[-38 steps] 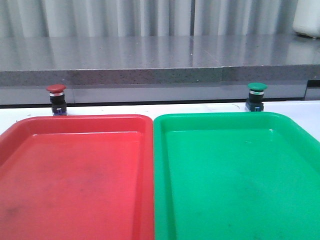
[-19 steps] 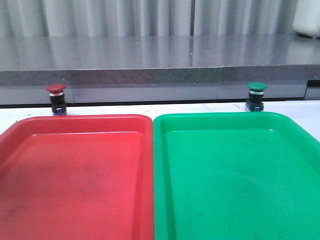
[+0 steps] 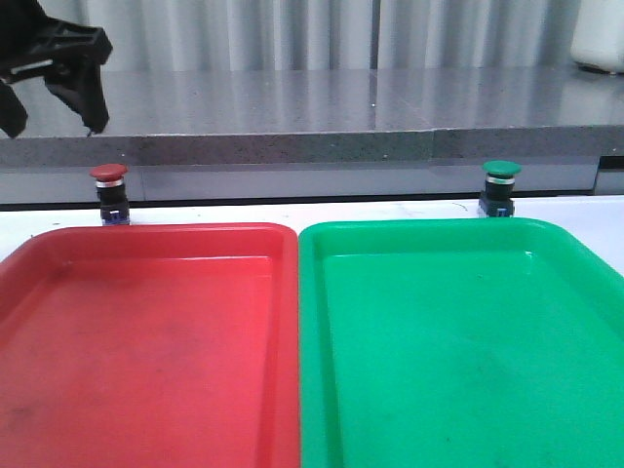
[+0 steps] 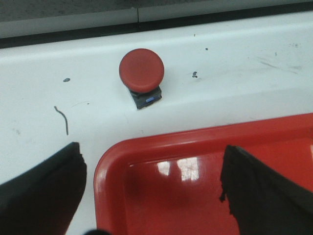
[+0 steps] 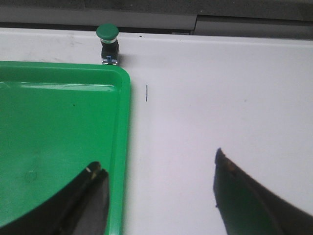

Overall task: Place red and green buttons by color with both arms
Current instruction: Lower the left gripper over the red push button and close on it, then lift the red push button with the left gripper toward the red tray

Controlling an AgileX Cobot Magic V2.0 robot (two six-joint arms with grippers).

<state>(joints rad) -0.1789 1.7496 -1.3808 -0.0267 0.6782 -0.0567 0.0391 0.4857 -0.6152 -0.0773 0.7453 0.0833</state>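
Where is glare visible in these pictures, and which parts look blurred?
Left wrist view: bright glare patches on the red tray; the left gripper fingers are soft and dark. Right wrist view: the right gripper fingers are blurred. Front view: faint sheen on the green tray.

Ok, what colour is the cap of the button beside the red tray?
Dark red cap; clearest in the left wrist view.
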